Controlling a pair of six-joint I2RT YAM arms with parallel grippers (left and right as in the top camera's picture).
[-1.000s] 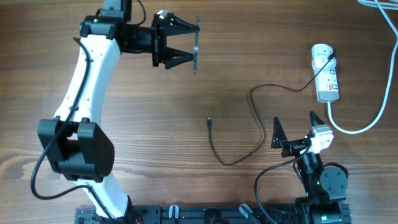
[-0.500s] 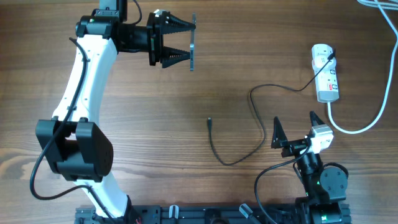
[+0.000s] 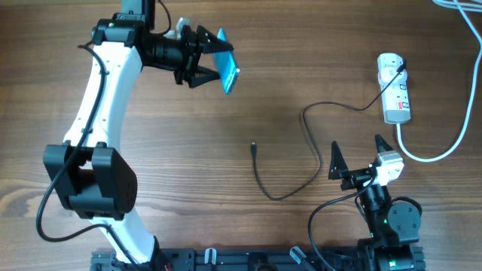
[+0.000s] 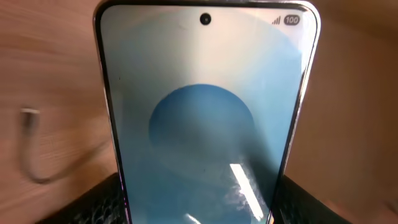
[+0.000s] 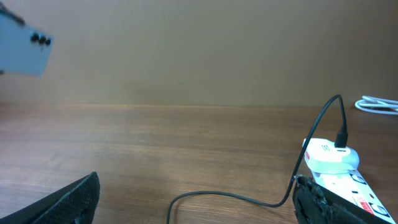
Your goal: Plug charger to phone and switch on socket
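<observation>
My left gripper [image 3: 207, 64] is shut on the phone [image 3: 227, 59] and holds it tilted above the table near the far middle; its turquoise screen fills the left wrist view [image 4: 205, 118]. The black charger cable [image 3: 309, 147] runs from the white socket [image 3: 395, 89] at the far right to its metal-tipped free end [image 3: 254, 147] lying mid-table. That free end also shows at the left of the left wrist view [image 4: 30, 114]. My right gripper [image 3: 360, 162] is open and empty near the front right, apart from the cable. The socket [image 5: 339, 163] and cable [image 5: 249, 197] show in the right wrist view.
A thick white cord [image 3: 452, 147] loops from the socket toward the right edge and back. The phone's back appears at the top left of the right wrist view [image 5: 22, 46]. Bare wooden table [image 3: 173, 158] lies between the arms.
The left wrist has rolled, turning the phone from edge-on to screen facing up and tilted. The right arm, cable and socket have not moved.
</observation>
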